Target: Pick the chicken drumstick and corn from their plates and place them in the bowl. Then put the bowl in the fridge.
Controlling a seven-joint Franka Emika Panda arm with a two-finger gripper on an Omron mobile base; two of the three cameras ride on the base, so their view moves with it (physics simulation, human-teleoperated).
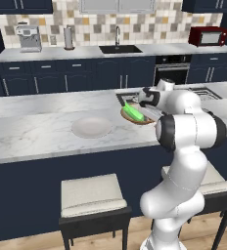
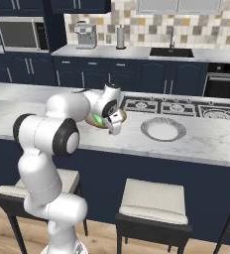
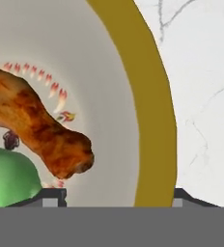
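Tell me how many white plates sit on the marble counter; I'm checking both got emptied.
2. One plate lies bare, left of the bowl. The other plate lies bare on the bowl's far side, beside the cooktop. The arm could hide more.

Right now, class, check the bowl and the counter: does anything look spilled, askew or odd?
Nothing is spilled or damaged. The chicken drumstick and corn both lie inside the bowl, with a gap between them. The claw straddles the bowl's rim. Two plates sit flat on the marble counter.
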